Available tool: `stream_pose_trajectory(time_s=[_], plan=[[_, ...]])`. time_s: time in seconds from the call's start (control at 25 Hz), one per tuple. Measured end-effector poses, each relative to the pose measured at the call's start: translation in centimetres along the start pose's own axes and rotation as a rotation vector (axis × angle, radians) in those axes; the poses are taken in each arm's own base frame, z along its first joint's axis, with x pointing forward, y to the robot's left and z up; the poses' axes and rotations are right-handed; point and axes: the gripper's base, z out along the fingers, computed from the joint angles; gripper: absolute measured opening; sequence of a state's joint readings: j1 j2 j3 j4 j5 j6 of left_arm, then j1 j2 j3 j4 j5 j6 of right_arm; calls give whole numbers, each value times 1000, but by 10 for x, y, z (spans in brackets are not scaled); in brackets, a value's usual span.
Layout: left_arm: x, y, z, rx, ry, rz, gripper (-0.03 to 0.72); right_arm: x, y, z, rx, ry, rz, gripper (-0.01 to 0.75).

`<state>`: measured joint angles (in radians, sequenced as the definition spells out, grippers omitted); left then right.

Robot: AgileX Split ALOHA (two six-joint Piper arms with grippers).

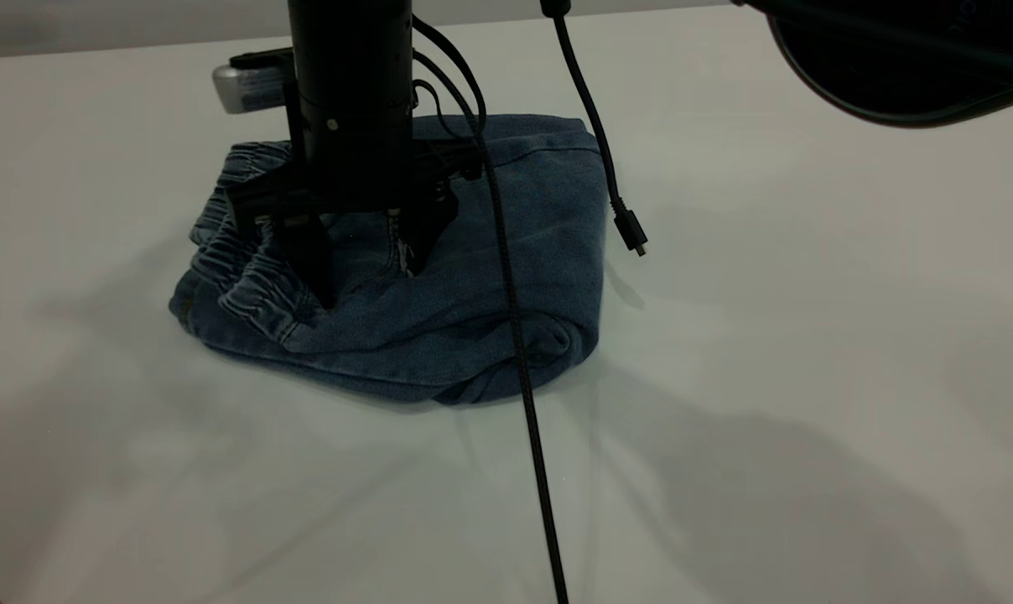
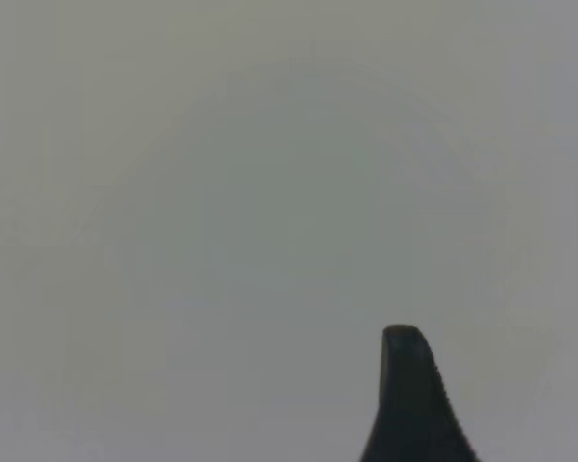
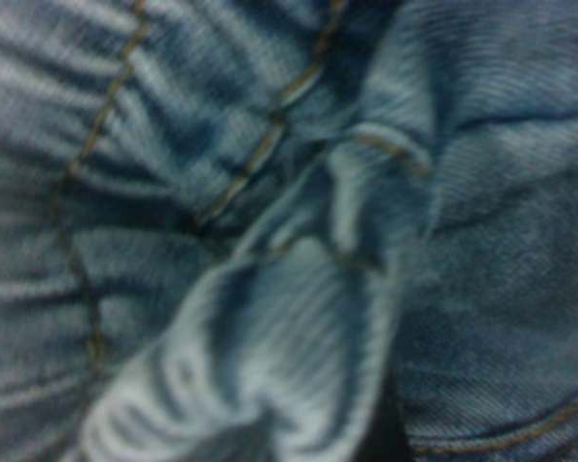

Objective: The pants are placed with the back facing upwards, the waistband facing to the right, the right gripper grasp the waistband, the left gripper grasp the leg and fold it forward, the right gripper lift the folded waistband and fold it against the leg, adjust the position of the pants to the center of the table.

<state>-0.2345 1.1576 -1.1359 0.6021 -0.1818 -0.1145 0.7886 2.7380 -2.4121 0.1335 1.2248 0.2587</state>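
We see the right gripper (image 1: pixel 364 252), fingers spread, pressing down on the folded pants (image 1: pixel 439 285) by the waistband (image 1: pixel 255 285) (gripping nothing), near the table's (image 1: pixel 808 335) far edge.

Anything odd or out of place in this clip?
A loose cable plug dangles unplugged above the table beside the folded pants. A second cable drapes across them. The right gripper stands open on the waistband.
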Motion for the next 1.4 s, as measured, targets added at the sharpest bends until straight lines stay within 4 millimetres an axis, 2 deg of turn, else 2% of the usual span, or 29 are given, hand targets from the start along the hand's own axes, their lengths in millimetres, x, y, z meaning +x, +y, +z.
stream_pose_trajectory(time_s=[0.32, 0.92, 1.12, 1.4], plan=[[-2, 1, -2, -3, -4, 2, 405, -1, 1, -9, 2, -14, -175, 459], [0, 1, -2, -5, 12, 37, 405, 2, 4, -8, -66, 4, -273, 459], [0, 1, -2, -5, 12, 37, 405, 5, -18, 1, -69, 48, -232, 459], [-1, 1, -2, -4, 11, 38, 405, 7, -51, -5, -88, 94, -153, 459]])
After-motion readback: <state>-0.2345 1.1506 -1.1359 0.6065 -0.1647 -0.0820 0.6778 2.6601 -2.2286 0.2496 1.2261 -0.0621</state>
